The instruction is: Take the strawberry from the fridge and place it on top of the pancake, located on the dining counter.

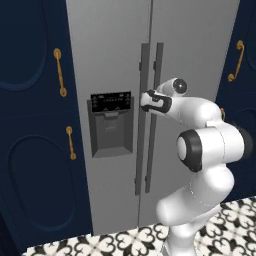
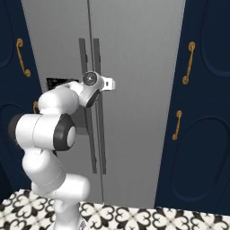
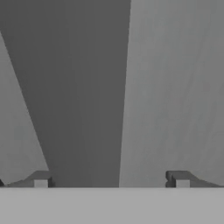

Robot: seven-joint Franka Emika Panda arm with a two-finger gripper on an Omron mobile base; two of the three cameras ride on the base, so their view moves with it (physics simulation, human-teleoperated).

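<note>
A: Fridge [image 1: 115,60]?
B: Tall, flat matte grey, two doors, both closed. Black glossy dispenser panel [image 1: 111,102] w/ recessed grey bay on left door. Two long dark bar handles [image 1: 151,117] run vertical at the centre seam.
A: Gripper?
B: Gripper [image 3: 111,179] right up at the handles, approx upper-handle height. Fingers [image 3: 41,179] spread wide apart, nothing clamped. In hand view a dark smooth handle [image 3: 74,87] lies between the tips, pale grey door face beside it. Contact w/ handle – can't tell.
A: Around it?
B: Navy cabinets [image 1: 30,125] both sides, oval-panelled fronts, curved gold handles [image 1: 60,72]. Floor [image 1: 125,240] is black-and-white patterned tile. Arm is glossy white, rounded, dark joints.
</note>
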